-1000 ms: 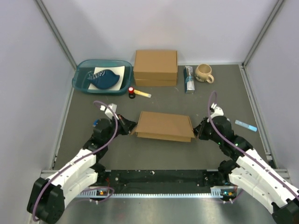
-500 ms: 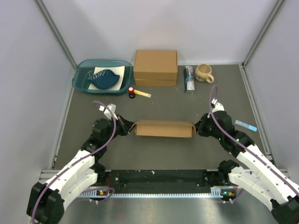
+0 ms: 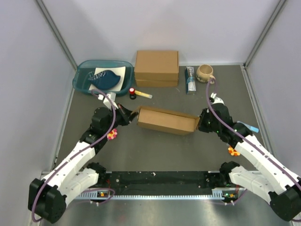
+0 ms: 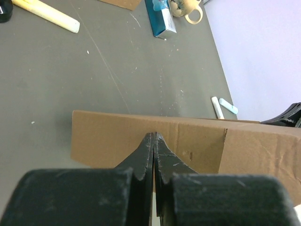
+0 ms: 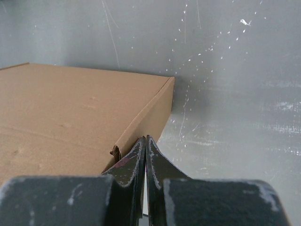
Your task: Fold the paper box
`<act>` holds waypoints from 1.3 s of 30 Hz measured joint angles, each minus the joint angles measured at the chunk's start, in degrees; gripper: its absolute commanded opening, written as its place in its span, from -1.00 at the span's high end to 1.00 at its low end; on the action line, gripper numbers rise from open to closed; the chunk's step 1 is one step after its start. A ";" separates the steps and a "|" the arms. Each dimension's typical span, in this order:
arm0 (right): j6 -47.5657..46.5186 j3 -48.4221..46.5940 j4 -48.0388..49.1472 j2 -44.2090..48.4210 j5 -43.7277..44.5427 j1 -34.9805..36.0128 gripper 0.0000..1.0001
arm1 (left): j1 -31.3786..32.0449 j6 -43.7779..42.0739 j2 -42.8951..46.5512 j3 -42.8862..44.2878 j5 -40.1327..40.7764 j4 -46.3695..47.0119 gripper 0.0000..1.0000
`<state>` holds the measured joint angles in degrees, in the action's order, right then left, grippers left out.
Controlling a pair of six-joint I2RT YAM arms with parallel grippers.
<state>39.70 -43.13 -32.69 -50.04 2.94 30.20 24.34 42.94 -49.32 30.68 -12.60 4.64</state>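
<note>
Paper box (image 3: 167, 121) is held mid-table (image 3: 160, 153), between the two arms, long axis running L-R and slanted: its L end lies farther from the bases than its R end. It is folded into a shallow trough w/ walls up and the open side facing the back wall. Cannot tell whether its underside touches the table.

Left gripper (image 3: 131, 116) is at the paper box's L end. In the wrist view its jaws are pressed together, fingers (image 4: 141, 157) nearly meeting, clamped on a cardboard edge w/ the brown wall right in front of the tips. Right gripper (image 3: 201, 123) is at the R end. Its jaws are likewise closed, fingers (image 5: 134, 157) pinching the cardboard at the box's near corner.

Thick box (image 3: 156, 66) sits closed at the back centre, well apart from the paper box. Tray (image 3: 79, 84), teal, is just L of it, holding a dark blue item (image 3: 104, 80) and a white card (image 3: 113, 70).

Mug (image 3: 205, 73), beige, stands upright at back R. Carton (image 3: 190, 80), blue, lies just beside the mug's L side. Yellow marker (image 3: 144, 95) lies in front of the thick box, w/ a small red-topped black item (image 3: 132, 92) at its L end. Pale blue strip (image 3: 248, 126) lies on the table near the R arm.
</note>
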 measured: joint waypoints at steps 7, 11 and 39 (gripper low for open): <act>-0.28 -1.53 -0.46 -2.51 0.13 -0.70 1.00 | -0.15 -0.79 -1.55 1.03 0.04 -1.73 1.00; -0.76 -1.97 0.20 -4.24 -0.07 -1.49 1.00 | -0.15 -0.87 -1.53 -0.90 0.26 -1.57 0.99; -11.32 -11.72 -6.54 -4.17 6.67 -7.54 0.54 | 0.85 -5.42 1.64 3.06 18.62 -15.58 0.41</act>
<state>28.38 -54.85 -39.22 -54.22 9.61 22.65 25.19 37.52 -47.68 33.74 6.02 -10.94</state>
